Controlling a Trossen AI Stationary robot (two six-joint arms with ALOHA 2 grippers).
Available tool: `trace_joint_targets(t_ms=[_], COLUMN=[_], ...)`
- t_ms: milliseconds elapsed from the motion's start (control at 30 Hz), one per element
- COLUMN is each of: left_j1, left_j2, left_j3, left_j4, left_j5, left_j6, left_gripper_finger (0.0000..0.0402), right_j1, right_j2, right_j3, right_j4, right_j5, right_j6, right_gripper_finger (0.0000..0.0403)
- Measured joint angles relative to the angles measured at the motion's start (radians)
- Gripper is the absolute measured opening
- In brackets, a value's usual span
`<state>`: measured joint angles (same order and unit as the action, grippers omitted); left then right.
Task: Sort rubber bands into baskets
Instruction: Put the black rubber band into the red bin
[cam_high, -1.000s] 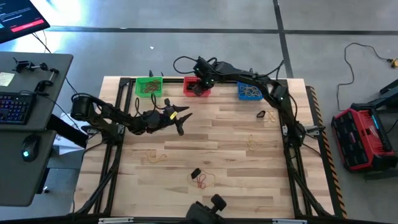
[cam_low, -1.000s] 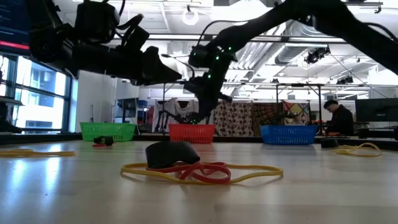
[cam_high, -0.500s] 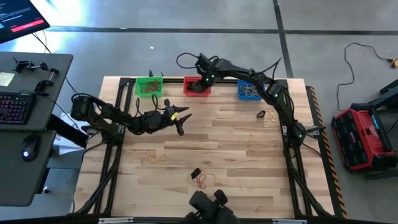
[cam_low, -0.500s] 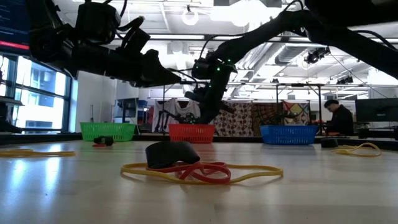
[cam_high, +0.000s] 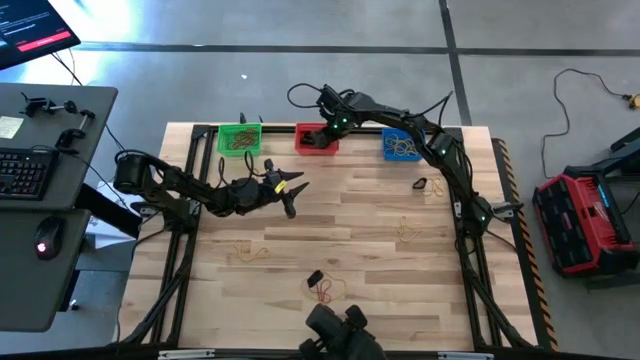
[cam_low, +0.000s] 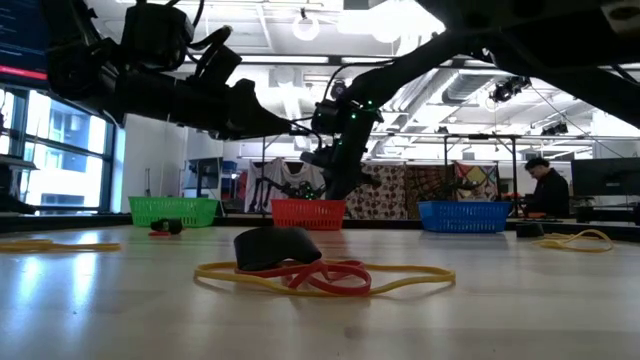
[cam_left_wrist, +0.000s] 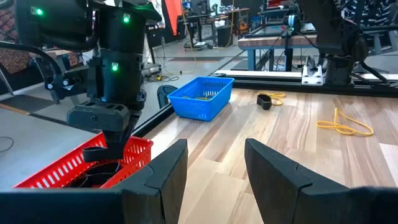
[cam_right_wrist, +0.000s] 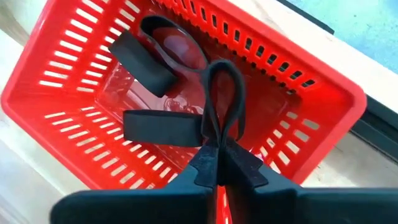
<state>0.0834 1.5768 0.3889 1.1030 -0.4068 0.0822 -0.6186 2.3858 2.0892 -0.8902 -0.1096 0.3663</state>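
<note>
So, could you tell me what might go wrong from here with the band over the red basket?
1. The right gripper pinches a black band that loops up around its closed tips, so it may cling when released.
2. It hangs low over the red basket; a careless retreat could nudge the wall.
3. The left gripper waits open nearby and could be clipped by the right arm.
</note>
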Motion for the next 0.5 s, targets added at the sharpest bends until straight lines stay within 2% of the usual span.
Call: trace_joint_targets(t_ms=[300,500], left_j1=[0.000,0.000], left_j2=[0.000,0.000], left_j3=[0.000,0.000], left_j4=[-0.001,-0.002], left_j5=[0.000,0.002], left_j6=[0.000,0.000], left_gripper_finger=[0.0152,0.0152], right_j1=[0.000,-0.003], right_j2=[0.001,0.001], right_j3=[0.000,0.000], right_j4=[0.021,0.023], right_j5=[0.001,0.001], right_j6=[-0.007,-0.005], right_gripper_finger=[0.0065,0.0074])
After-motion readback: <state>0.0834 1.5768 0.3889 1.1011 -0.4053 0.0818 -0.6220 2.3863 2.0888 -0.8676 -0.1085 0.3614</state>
